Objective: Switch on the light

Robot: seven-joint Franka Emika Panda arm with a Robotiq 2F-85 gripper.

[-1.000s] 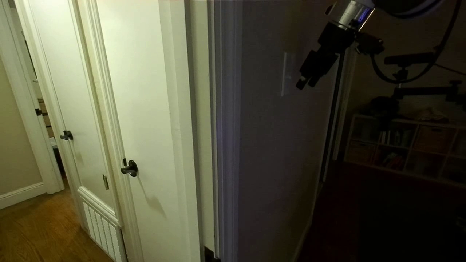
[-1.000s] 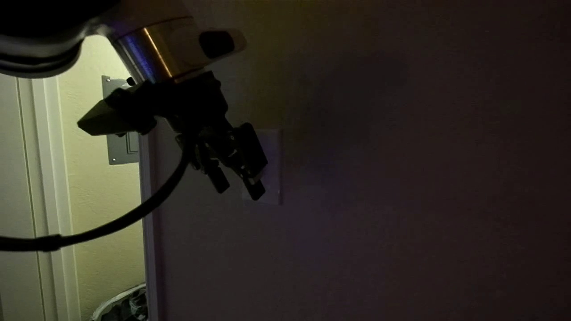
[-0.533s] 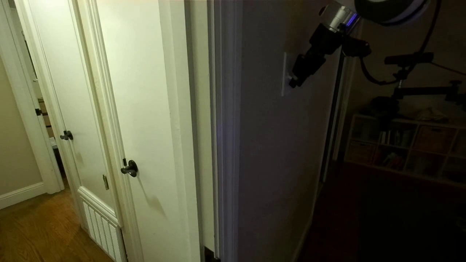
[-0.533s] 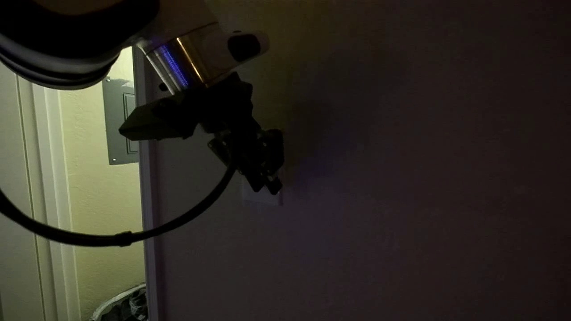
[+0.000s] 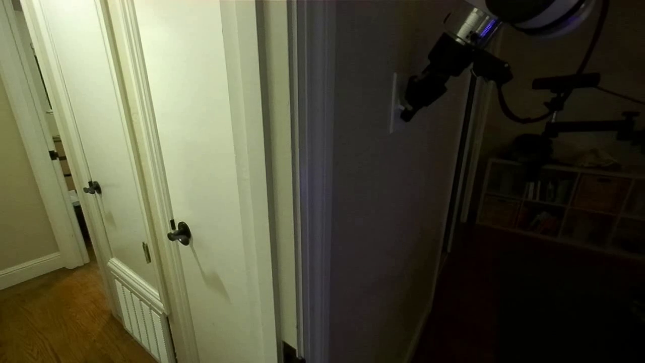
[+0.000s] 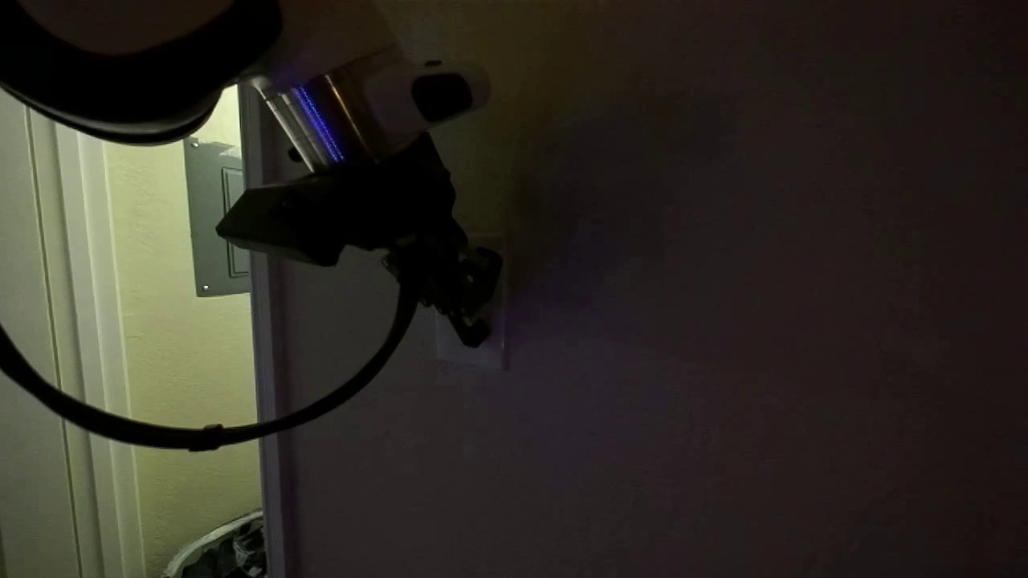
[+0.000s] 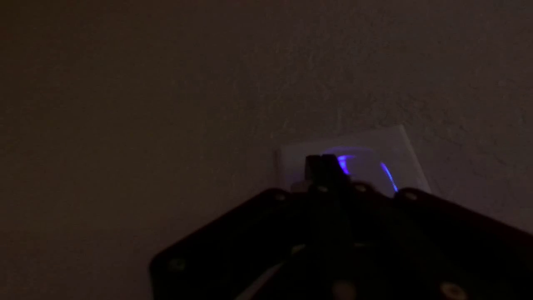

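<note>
Narrow claw [image 7: 321, 157] at the light switch [image 7: 370, 160]

In an exterior view a dark wall [image 6: 723, 385] takes up the centre and right. A white door [image 5: 191, 126] stands in the lit left half of an exterior view, and a cube shelf [image 5: 568, 206] sits in gloom at the right. The robot arm [image 6: 144, 84] hangs at the upper left of an exterior view; a grey panel [image 6: 210, 217] shows just below it, and a black cable [image 6: 209, 436] loops at lower left. The claw's fingertips [image 7: 313, 168] lie together near the centre of the wrist view. The switch, a pale upright plate, is on the dark wall, mid-frame in an exterior view, partly covered by the claw; whether they touch, I cannot tell. A dark knob [image 5: 180, 233] juts from the door.
</note>
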